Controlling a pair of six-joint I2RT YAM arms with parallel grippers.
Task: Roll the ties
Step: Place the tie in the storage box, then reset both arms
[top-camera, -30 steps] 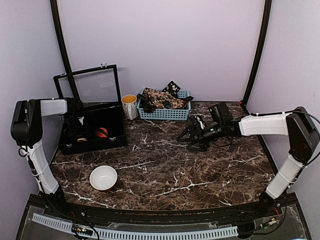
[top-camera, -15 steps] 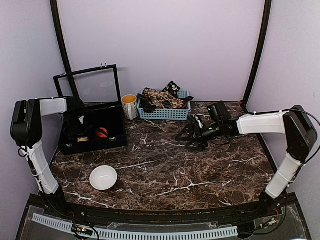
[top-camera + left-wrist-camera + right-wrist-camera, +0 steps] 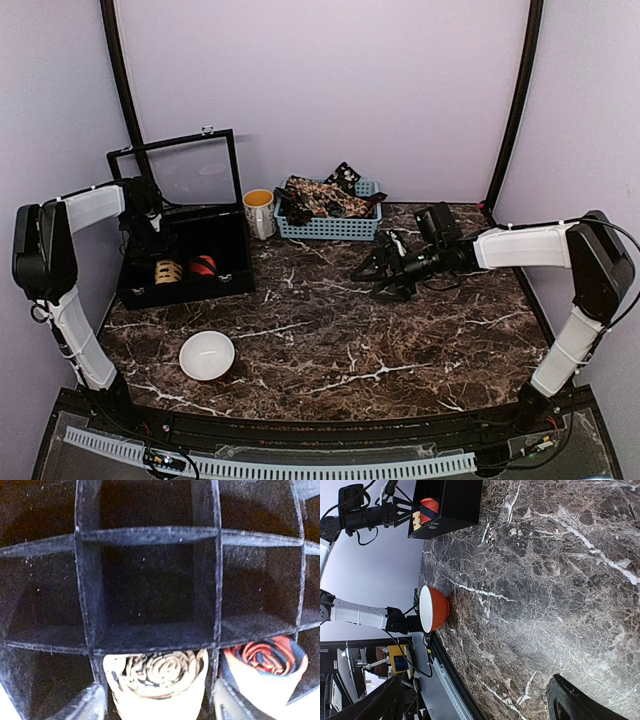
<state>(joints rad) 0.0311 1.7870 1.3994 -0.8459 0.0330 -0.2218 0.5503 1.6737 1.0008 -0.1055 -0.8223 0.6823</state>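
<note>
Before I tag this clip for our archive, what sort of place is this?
Likely a robot lab booth, not a home: plain lilac walls enclose a marble-patterned table, with a left arm and right arm bolted at its near edge.

Tabletop (image 3: 330,330): dark brown marble with white veining.
Box (image 3: 185,288): black inside and out, on my feeds.
Tan tie (image 3: 155,672): mustard-tan with a small dark print.
Striped tie (image 3: 262,657): orange-red and navy stripes.
Basket (image 3: 330,230): pale blue.
Basket ties (image 3: 320,195): dark with pale prints.
Bowl (image 3: 207,355): I see white inside, orange-red outside.
Mug (image 3: 259,213): white, yellow inside.
Walls (image 3: 330,90): pale lilac.
</note>
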